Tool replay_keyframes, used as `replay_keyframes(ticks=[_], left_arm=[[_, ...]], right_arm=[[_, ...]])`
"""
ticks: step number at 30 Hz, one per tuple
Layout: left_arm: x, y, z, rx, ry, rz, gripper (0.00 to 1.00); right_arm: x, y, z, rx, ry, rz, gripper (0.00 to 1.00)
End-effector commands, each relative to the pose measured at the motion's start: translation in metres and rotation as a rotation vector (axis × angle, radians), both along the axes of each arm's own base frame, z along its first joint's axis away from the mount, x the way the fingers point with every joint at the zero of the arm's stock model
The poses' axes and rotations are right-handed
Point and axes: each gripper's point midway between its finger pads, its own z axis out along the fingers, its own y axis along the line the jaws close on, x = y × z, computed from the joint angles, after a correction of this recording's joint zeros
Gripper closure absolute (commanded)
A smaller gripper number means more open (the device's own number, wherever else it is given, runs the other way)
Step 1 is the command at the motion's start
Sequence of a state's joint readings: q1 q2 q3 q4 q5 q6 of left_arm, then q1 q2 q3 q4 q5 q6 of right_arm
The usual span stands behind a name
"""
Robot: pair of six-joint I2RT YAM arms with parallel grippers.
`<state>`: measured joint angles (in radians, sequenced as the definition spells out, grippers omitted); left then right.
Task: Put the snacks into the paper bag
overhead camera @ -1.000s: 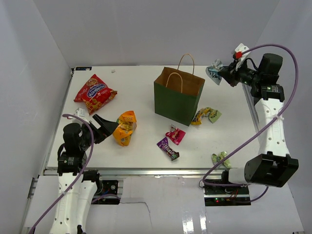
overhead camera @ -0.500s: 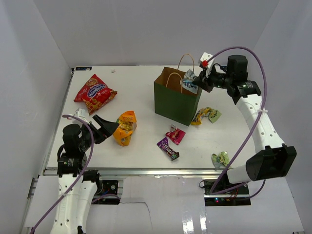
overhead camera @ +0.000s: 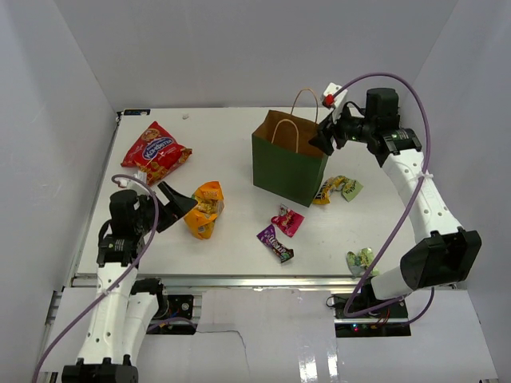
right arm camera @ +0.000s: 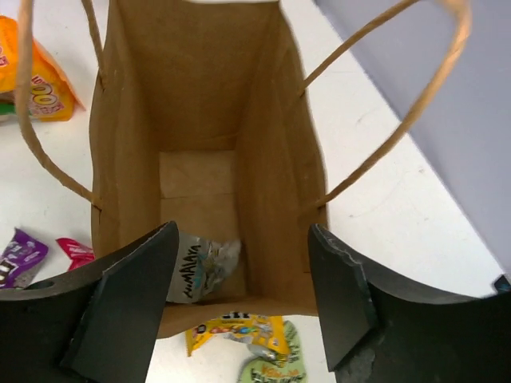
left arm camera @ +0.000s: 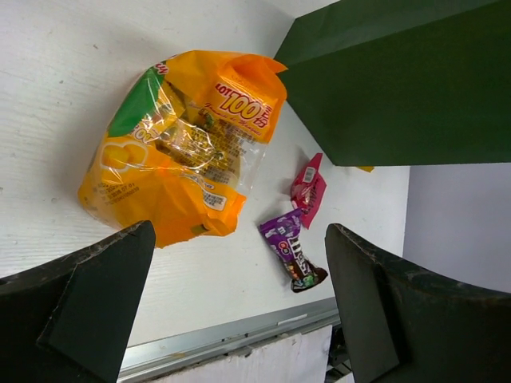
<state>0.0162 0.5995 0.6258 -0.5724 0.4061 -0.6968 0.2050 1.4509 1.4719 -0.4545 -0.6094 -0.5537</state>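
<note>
At the far left of the bench (overhead camera: 231, 132), the red chip bag (overhead camera: 156, 152) is lying flat, just behind the left gripper. Nearer the front, the left fingers (left arm camera: 88, 303) are standing spread wide and holding nothing, facing the orange-yellow bag (left arm camera: 180, 152), which is lying crumpled on the bench just ahead of them. The purple wrapper (left arm camera: 291, 259) and pink wrapper (left arm camera: 308, 187) are resting beyond it, close to the foot of the paper bag (overhead camera: 287, 163).

That bag is standing upright mid-bench. The right fingers (right arm camera: 128, 295) are hovering spread over its open mouth, gripping nothing, and a silvery packet (right arm camera: 204, 267) is lying on the bag's floor, so the drop looks done. The right arm should be rising straight up between the handles (right arm camera: 363, 156) so that neither loop is caught and the light bag is not tipped.

The left arm's pick is probably next. It should be straddling the orange-yellow bag across its narrower width, pinching the film firmly, lifting above the tall rim, and waiting until the mouth is free.

To the right, the yellow candy pack (overhead camera: 329, 190) and a light-green wrapper (overhead camera: 361, 259) are waiting on the bench.
</note>
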Motion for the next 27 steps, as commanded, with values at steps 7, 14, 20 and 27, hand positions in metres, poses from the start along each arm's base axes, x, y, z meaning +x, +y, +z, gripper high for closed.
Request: replay_keyframes(ticks=[7,14,20,27], left_arm=[[0.052,-0.004,0.004,0.254,0.012,-0.074,0.02],[0.099,-0.055,0.007,0.647,-0.040,-0.221,0.02],[0.104,-0.059,-0.010,0.938,0.056,-0.148,0.02],[0.097,-0.061,-0.047,1.038,0.140,-0.073,0.11]], right_arm=[[-0.018,-0.072,0.048,0.063,0.023,-0.025,0.21],[-0.087,-0.086,-0.029,-0.015,0.169,0.152,0.16],[-0.103,-0.087,-0.061,0.014,0.270,0.172,0.11],[-0.097,-0.088,-0.072,0.029,0.298,0.180,0.10]])
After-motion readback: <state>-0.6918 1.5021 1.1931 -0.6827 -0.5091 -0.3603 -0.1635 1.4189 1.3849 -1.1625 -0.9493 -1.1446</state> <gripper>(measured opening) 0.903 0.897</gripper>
